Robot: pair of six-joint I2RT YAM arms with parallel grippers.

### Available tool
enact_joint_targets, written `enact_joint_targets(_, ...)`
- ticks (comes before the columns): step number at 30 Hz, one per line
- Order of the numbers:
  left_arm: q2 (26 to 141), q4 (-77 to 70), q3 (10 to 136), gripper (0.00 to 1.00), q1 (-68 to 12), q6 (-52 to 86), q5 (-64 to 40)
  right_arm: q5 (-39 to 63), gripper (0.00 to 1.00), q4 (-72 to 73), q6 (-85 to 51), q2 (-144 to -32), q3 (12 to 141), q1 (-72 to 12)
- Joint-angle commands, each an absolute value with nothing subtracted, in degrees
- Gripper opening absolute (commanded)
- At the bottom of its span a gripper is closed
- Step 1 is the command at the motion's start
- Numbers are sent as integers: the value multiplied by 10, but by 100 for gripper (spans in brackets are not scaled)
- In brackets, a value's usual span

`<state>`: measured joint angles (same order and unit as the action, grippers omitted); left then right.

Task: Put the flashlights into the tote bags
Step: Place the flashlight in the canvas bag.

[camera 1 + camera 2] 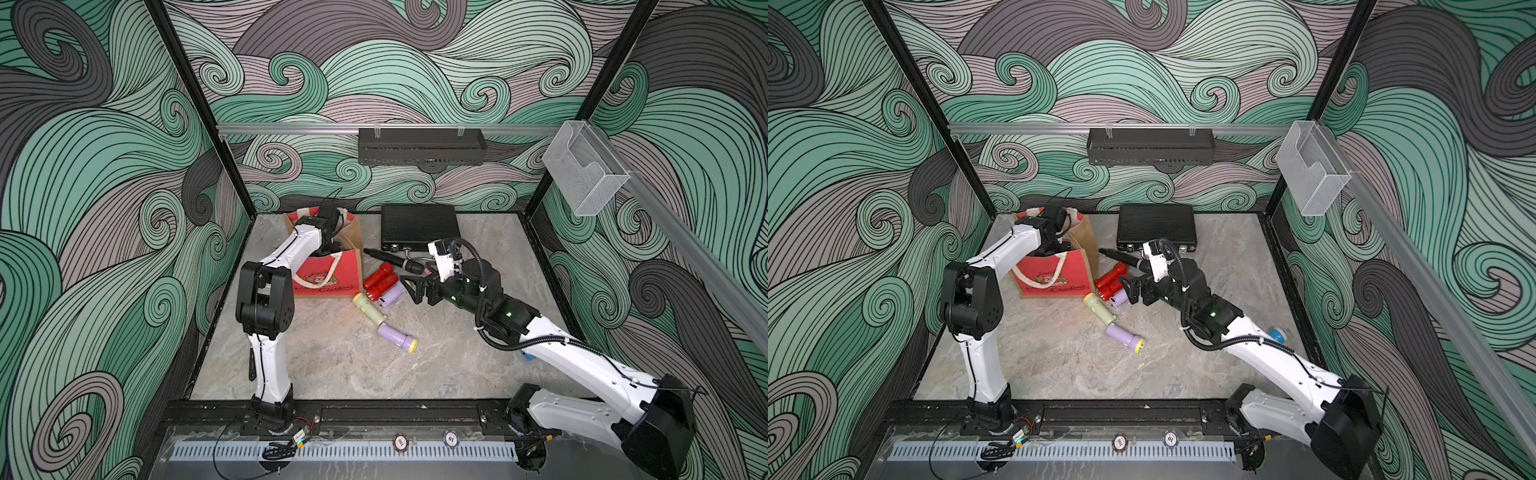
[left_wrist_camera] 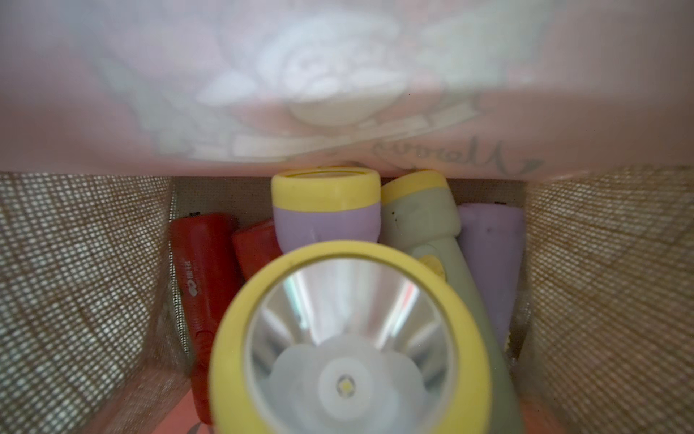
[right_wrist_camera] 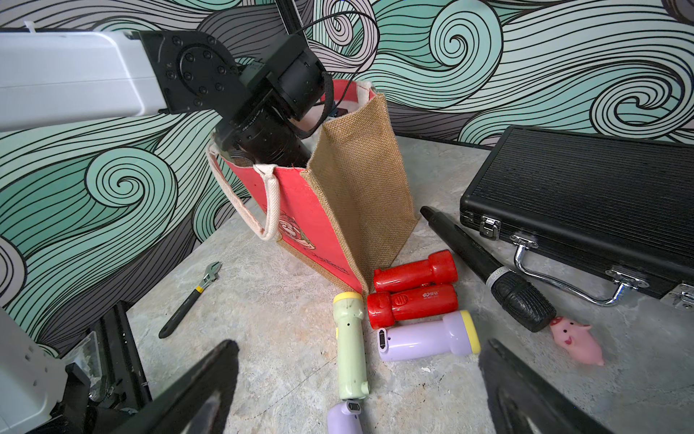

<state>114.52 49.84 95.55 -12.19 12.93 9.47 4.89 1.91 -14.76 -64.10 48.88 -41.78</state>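
Note:
The tote bag (image 1: 328,279) stands upright at the back left, red front toward me, brown side (image 3: 356,180) to the right. My left gripper (image 1: 329,246) reaches down into it, fingers hidden. In the left wrist view a yellow-headed flashlight (image 2: 349,338) fills the jaw area, lens facing the camera, and the gripper is shut on it. Beneath it lie red (image 2: 202,285), lilac (image 2: 326,221) and pale green (image 2: 420,221) flashlights. Beside the bag lie two red flashlights (image 1: 380,282), a lilac one (image 1: 392,294), a pale green one (image 1: 370,309) and another lilac one (image 1: 397,337). My right gripper (image 3: 358,344) hovers open just right of them.
A flat black case (image 1: 419,226) lies at the back, with a black microphone-like stick (image 1: 390,259) in front of it. A pink pig figure (image 3: 578,342) sits by the stick's head. A wrench (image 3: 187,300) lies left of the bag. Something blue (image 1: 1277,334) peeks from behind the right arm.

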Motion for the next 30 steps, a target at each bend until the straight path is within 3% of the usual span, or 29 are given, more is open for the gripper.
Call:
enact_joint_targets(1, 1167, 506, 963, 0, -119, 141, 84, 41, 99, 20, -138, -635, 489, -417)
enact_joint_targets(12, 1180, 485, 942, 0, -118, 156, 71, 39, 99, 15, -136, -633, 490, -418)
enact_joint_targets(30, 1125, 481, 932, 43, -118, 157, 109, 32, 99, -13, -140, -606, 481, -417)
